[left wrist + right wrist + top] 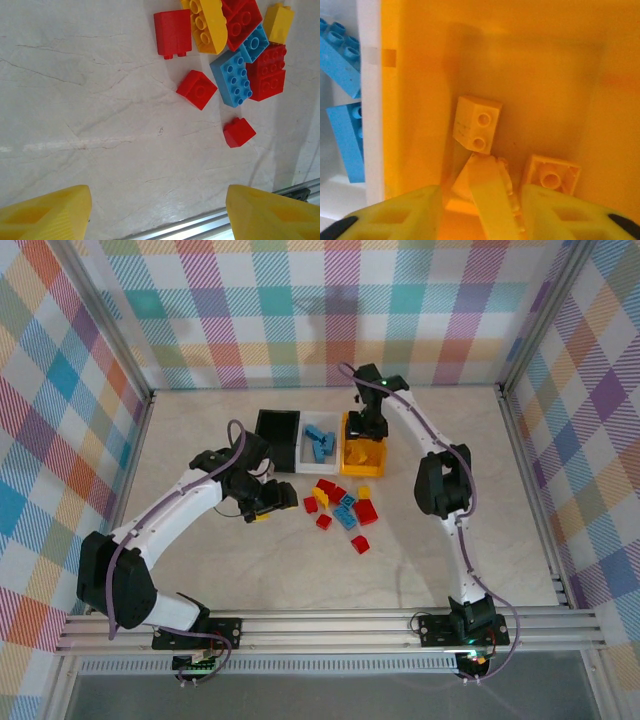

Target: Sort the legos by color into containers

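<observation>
Three containers stand in a row: a black bin (277, 436), a white bin (304, 452) with blue legos (320, 443), and a yellow bin (364, 471). My right gripper (368, 428) hangs inside the yellow bin (545, 65), open. A long yellow brick (492, 200) lies tilted between its fingers with a gap on each side. Beside it rest a two-stud yellow brick (476, 122) and an upturned one (551, 175). My left gripper (262, 505) is open over bare table, left of the loose pile (340, 508). In the left wrist view the gripper (160, 220) has nothing between its fingers.
The pile holds red (196, 89), blue (232, 77) and yellow (207, 22) bricks; one red brick (238, 132) lies nearest my left gripper. An aluminium rail (200, 222) runs along the near table edge. Blue bricks (342, 60) lie beyond the white bin's rim (369, 100).
</observation>
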You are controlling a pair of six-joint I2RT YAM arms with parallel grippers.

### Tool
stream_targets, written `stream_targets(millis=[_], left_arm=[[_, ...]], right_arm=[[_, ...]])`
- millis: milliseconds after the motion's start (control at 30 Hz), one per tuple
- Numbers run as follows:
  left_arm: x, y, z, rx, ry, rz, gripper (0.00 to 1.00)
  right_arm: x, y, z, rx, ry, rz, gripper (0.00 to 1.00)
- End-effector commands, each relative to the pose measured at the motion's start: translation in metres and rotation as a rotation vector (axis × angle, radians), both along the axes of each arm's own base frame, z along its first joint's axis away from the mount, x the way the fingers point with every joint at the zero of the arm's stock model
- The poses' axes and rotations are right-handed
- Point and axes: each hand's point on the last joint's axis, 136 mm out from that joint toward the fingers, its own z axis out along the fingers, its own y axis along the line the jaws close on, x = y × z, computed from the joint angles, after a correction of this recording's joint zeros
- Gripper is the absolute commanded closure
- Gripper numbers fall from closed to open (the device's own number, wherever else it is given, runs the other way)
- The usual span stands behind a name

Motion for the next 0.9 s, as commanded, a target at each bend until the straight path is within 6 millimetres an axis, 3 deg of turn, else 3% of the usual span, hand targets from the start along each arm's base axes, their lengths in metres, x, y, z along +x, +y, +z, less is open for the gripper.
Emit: stream_targets(millis=[0,100,200,367,500,633,867], left_arm=[[-0.005,-0.004,-0.007,-0.003,0.021,0.003,0.28],[-0.001,-0.012,-0.011,-0.017,0.027,-0.007,0.28],[0.002,-0.020,-0.015,-0.019,0.026,-0.027,0.28],[0.002,-0.027,-0.019,-0.025,0.032,-0.041,0.28],[0.001,-0.028,-0.022,-0.034,0.037,-0.035,0.28],[0.000,-0.027,-0.021,-0.038,0.042,-0.026,0.28],[-0.005,-0.024,-0.019,-0.033,0.046,-0.010,0.28]], right_arm=[[-0.013,-0.009,0.050,0.012,-0.049,-0.001,0.48],[-0.038,-0.019,0.067,0.015,-0.039,-0.003,0.46],[-0.078,-0.022,0.075,0.046,-0.015,0.012,0.46],[-0.166,-0.029,0.047,0.050,0.086,0.085,0.42],[-0.220,-0.031,0.011,0.050,0.187,0.121,0.32],[-0.237,-0.030,-0.015,0.001,0.213,0.158,0.30],[-0.228,-0.020,-0.044,-0.026,0.234,0.180,0.31]])
